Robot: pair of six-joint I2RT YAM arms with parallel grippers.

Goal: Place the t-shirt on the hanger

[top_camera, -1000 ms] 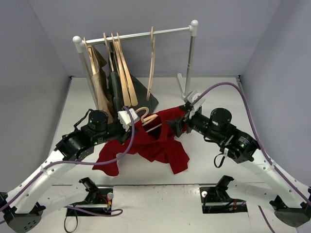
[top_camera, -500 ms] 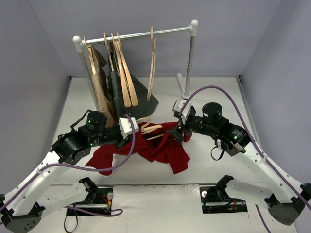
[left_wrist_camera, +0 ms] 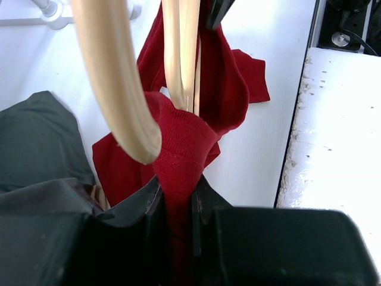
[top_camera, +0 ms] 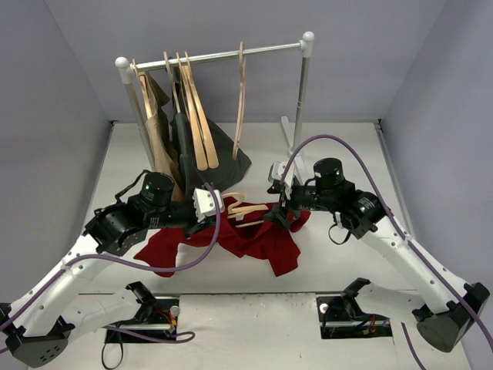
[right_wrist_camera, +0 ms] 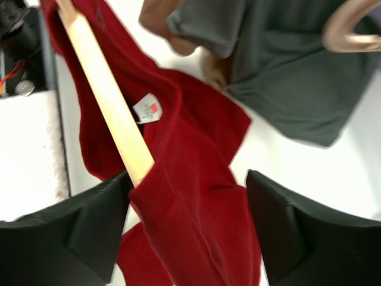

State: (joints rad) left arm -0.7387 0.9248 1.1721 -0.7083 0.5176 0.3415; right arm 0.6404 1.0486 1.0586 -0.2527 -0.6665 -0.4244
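Seen from above, the t-shirt (top_camera: 258,239) is held up crumpled over the table (top_camera: 347,146) in front of the rack (top_camera: 231,55), between the two arms. Its far edge is lifted high. The hanger (top_camera: 245,208) lies tilted across this lifted edge, with its hook toward the rack. The left gripper (top_camera: 206,206) is at the left end of the hanger and the right gripper (top_camera: 276,213) at the right end. This view does not show clearly how the jaws stand.

The left wrist camera shows it for the left side. The two fingers (left_wrist_camera: 152,208) are pressed together on a fold of the red cloth, and the cloth rises from them up to the hanger's arms. The hook curves very close before the lens.

The right wrist camera shows the other fingers (right_wrist_camera: 77,232) wide apart. One hanger arm comes down between them and its end goes into the red cloth. It is close to one finger, but I cannot tell if it touches. This view shows the white label (right_wrist_camera: 147,109) inside the neck. Behind it lies the green garment (right_wrist_camera: 297,65).

The top view shows the beige garment (top_camera: 162,146) and the bare hangers hanging on the rack.
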